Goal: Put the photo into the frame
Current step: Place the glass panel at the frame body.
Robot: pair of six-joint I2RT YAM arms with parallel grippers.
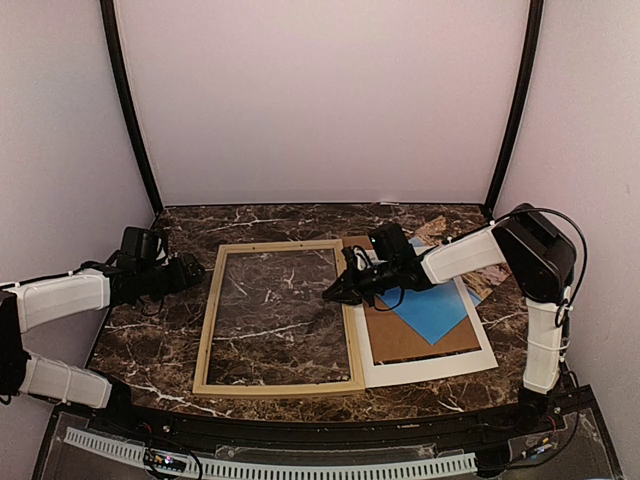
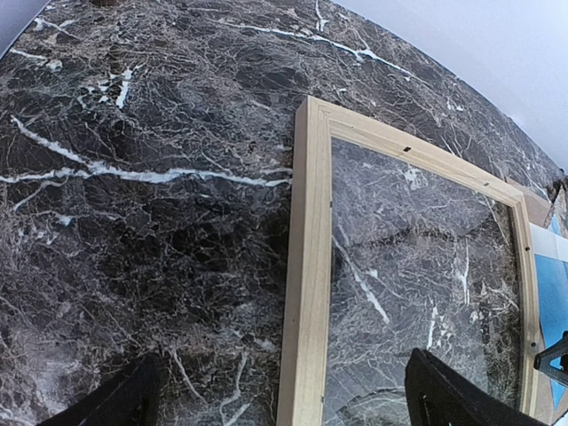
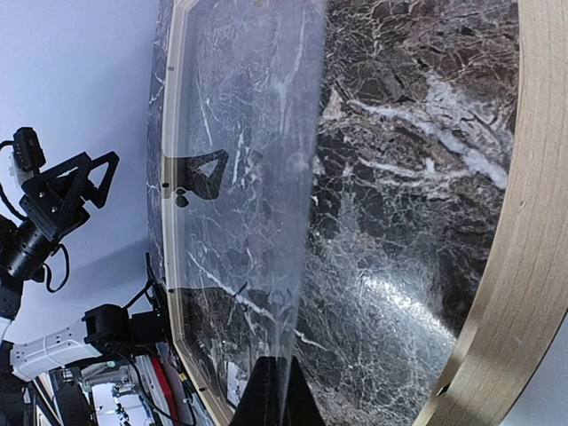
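Note:
The light wood frame [image 1: 208, 320] lies flat on the marble table, with marble showing through it. My right gripper [image 1: 335, 293] is at the frame's right rail, shut on the edge of a clear pane [image 3: 240, 177] that slants up over the opening. In the right wrist view the gripper [image 3: 271, 401] pinches that edge, with the frame's rail [image 3: 524, 266] beside it. My left gripper [image 1: 195, 270] is open and empty; in its wrist view it [image 2: 284, 408] hovers astride the frame's left rail [image 2: 306, 266]. A mottled print corner [image 1: 437, 231], perhaps the photo, peeks out behind the right arm, mostly hidden.
Right of the frame lies a white mat [image 1: 430, 368] with a brown cardboard board [image 1: 420, 338] under it and a plain blue sheet [image 1: 432, 305] on top. Pale walls close in the table at the back and sides.

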